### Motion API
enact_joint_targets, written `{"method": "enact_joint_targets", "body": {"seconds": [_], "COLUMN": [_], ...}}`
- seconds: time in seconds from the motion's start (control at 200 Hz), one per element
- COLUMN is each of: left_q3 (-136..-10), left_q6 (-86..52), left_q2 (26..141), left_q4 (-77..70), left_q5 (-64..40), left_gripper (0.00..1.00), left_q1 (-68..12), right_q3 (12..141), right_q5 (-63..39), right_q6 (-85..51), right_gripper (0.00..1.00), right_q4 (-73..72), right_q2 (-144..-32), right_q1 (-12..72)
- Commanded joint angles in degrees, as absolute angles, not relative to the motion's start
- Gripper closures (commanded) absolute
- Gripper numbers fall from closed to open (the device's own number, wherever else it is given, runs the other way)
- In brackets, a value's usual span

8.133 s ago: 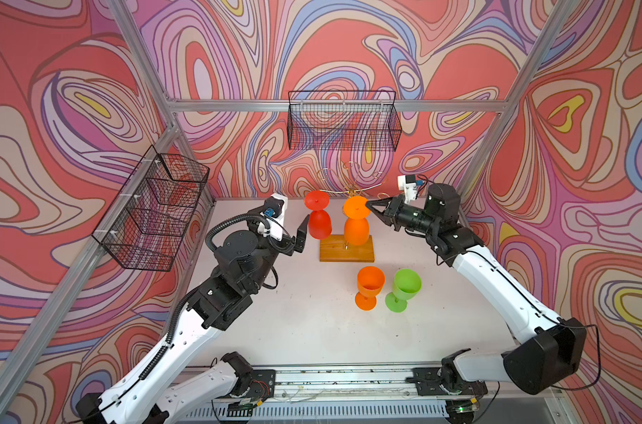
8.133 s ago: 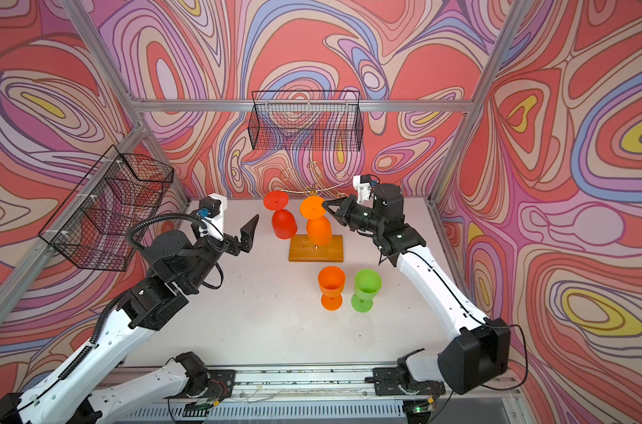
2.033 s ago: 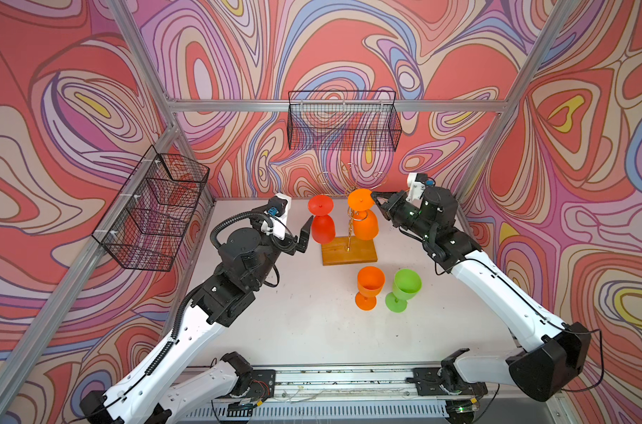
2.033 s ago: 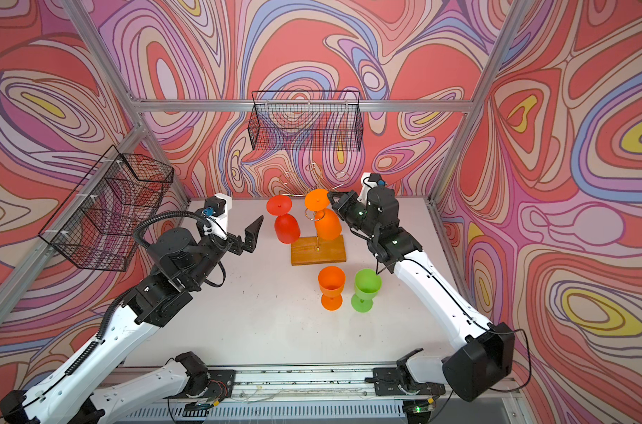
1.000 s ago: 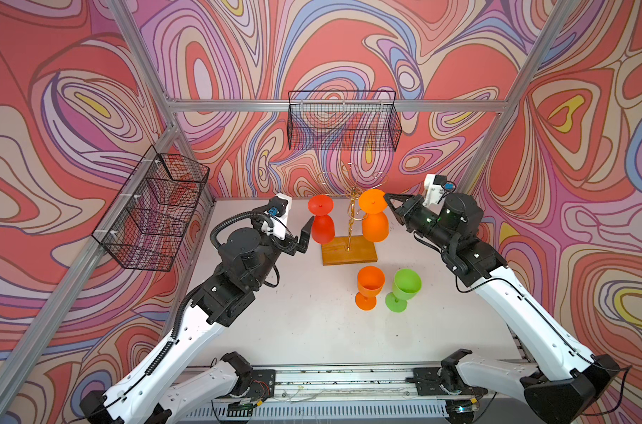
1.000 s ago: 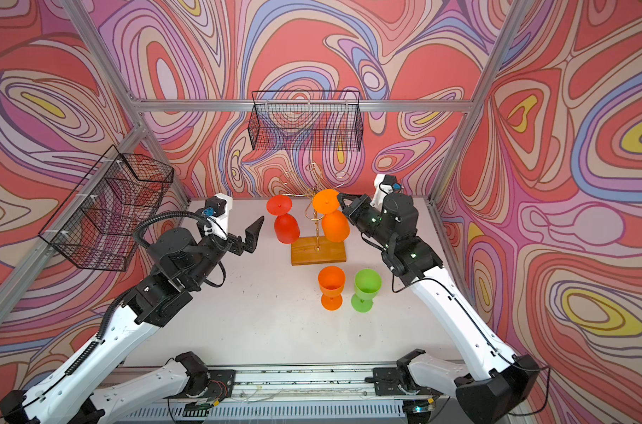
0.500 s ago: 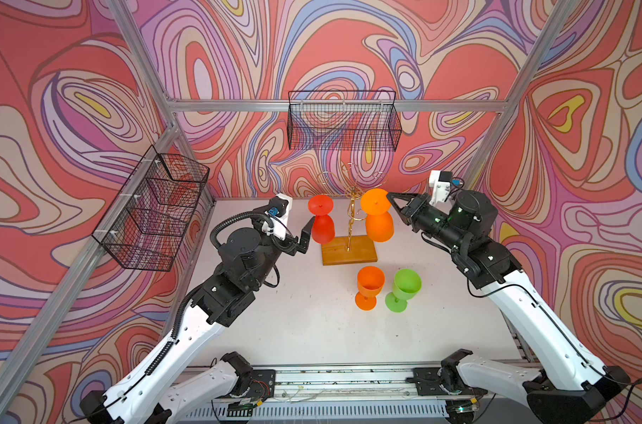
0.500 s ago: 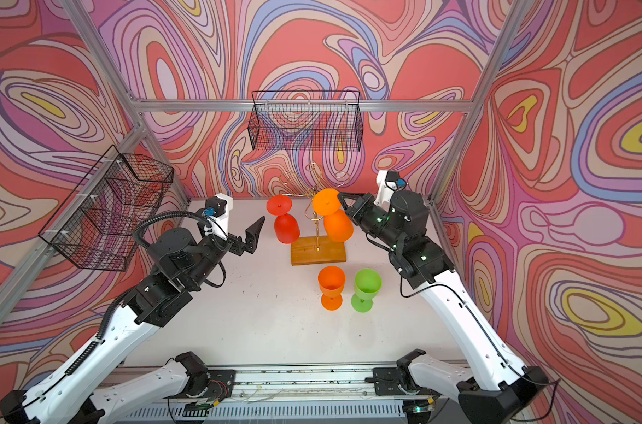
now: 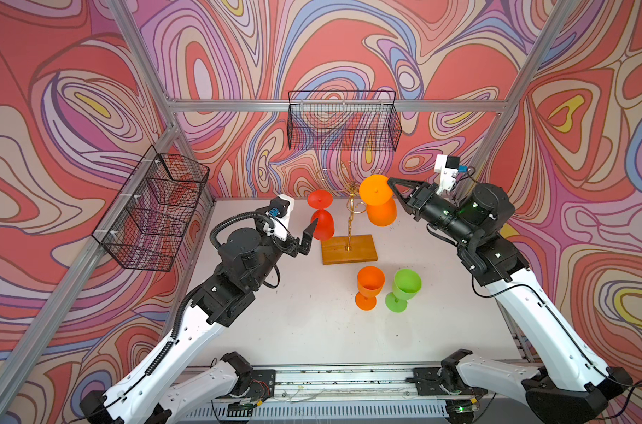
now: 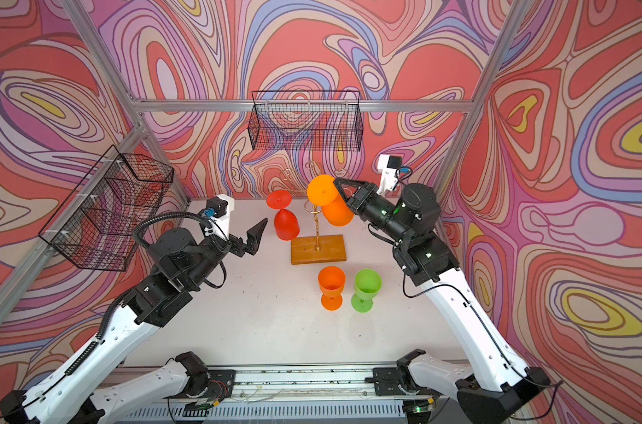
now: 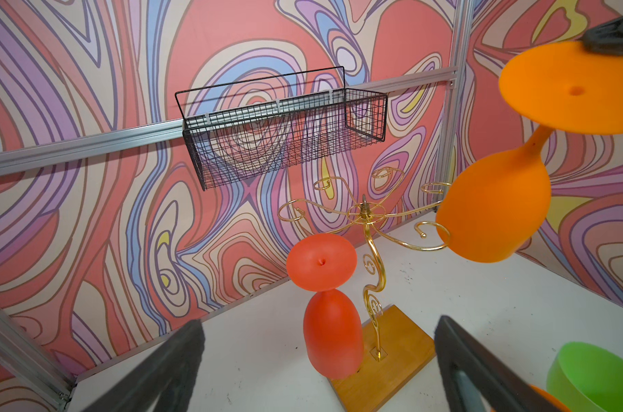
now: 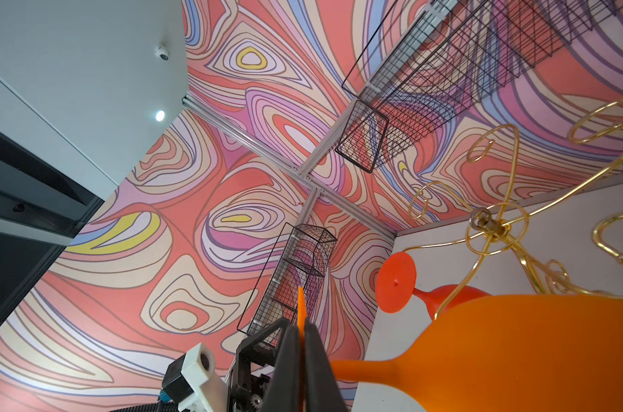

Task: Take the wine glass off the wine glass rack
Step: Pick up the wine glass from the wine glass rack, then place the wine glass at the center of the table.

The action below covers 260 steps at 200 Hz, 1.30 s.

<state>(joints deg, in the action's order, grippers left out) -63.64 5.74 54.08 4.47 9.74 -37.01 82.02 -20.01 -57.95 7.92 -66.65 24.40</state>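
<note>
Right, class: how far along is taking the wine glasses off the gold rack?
Not done yet: an upright orange wine glass and green wine glass stand on the table. In hand: the right gripper pinches the foot of an inverted orange wine glass, stem clear of the arms of the rack. Left: the red wine glass hangs on the rack, open left gripper beside it.

rack [image 11: 369, 228]: red glass [image 11: 329, 331] hanging | orange glass [image 11: 495, 207]: tilted | left claw [image 11: 319, 323]: spread
</note>
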Motion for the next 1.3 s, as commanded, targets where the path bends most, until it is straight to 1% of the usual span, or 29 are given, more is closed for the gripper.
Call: {"method": "enact_joint_targets", "body": {"seconds": [0.0, 0.24, 0.866, 1.037, 1.297], "left_q3": [-63.52, -63.83, -64.81, -64.83, -64.72], "left_q6": [4.85, 4.83, 2.99, 1.69, -0.77], "left_q2": [53.44, 54.17, 56.01, 57.18, 59.14], "left_q4": [4.25, 4.24, 3.13, 0.04, -8.2], "left_q5": [8.71, 7.96, 3.74, -1.46, -16.69], "left_gripper": [0.0, 0.0, 0.0, 0.0, 0.0], "left_q1": [-36.47, -36.48, -36.47, -36.47, -34.2], "right_q3": [83.66, 84.78, 84.05, 82.86, 80.71], "right_q5": [-21.18, -21.36, -22.23, -23.12, -28.38], "right_q6": [-57.71, -57.65, -58.71, -59.26, -63.03], "right_gripper": [1.0, 1.0, 1.0, 1.0, 1.0], "right_q4": [5.48, 5.71, -1.16, -5.76, -18.95], "right_q2": [-67.15, -66.98, -67.69, -67.72, -69.88], "right_q1": [24.46, 24.43, 24.45, 24.45, 24.49]}}
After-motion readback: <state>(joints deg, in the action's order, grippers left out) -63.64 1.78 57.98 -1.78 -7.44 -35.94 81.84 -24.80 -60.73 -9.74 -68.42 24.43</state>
